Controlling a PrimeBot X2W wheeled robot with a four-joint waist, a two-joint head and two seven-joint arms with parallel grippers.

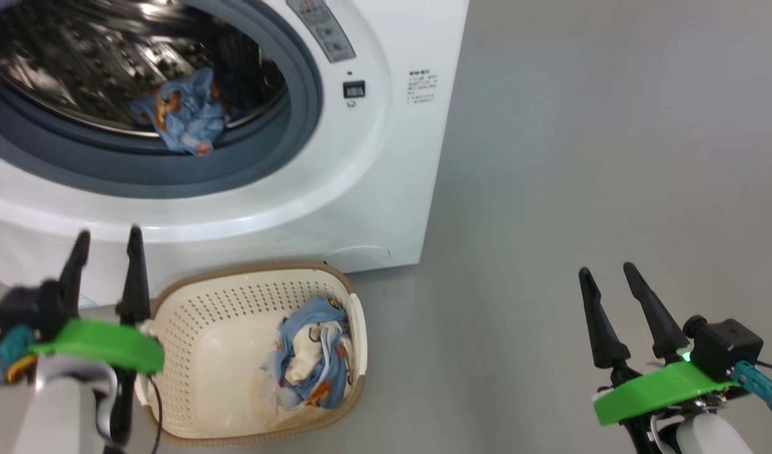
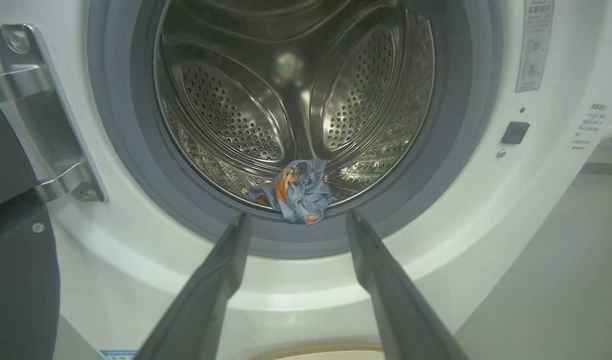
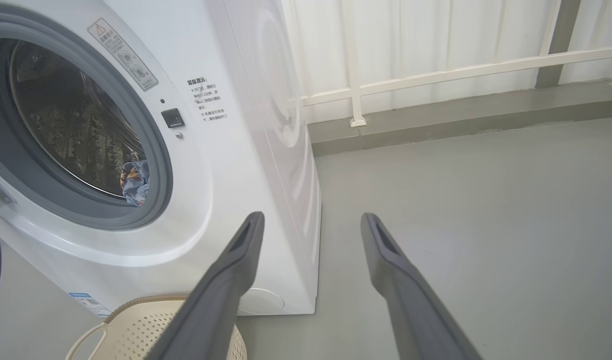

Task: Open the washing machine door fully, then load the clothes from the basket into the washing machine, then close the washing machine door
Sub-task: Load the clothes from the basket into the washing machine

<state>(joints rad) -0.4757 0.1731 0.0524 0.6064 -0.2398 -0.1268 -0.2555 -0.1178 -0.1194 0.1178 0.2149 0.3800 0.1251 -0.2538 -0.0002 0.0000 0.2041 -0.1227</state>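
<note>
The washing machine (image 1: pixel 386 189) stands with its drum exposed, and one light blue printed piece of the clothes (image 1: pixel 181 116) lies at the drum's front lip. The washing machine door (image 2: pixel 16 280) is swung aside at the left edge of the left wrist view, beside its steel hinge (image 2: pixel 46 115). The basket (image 1: pixel 215 309) sits on the floor under the opening, with more clothes (image 1: pixel 313 359) bundled at its right side. My left gripper (image 1: pixel 108 234) is open and empty by the basket's left rim, pointing at the drum (image 2: pixel 298 216). My right gripper (image 1: pixel 607 271) hovers open and empty over the floor to the right.
Grey floor (image 1: pixel 581 157) stretches right of the machine. In the right wrist view a white railing (image 3: pixel 435 75) and a low grey kerb (image 3: pixel 460 115) run behind it. A round white flap (image 3: pixel 261 300) sits low on the machine's front, near the basket rim (image 3: pixel 151 300).
</note>
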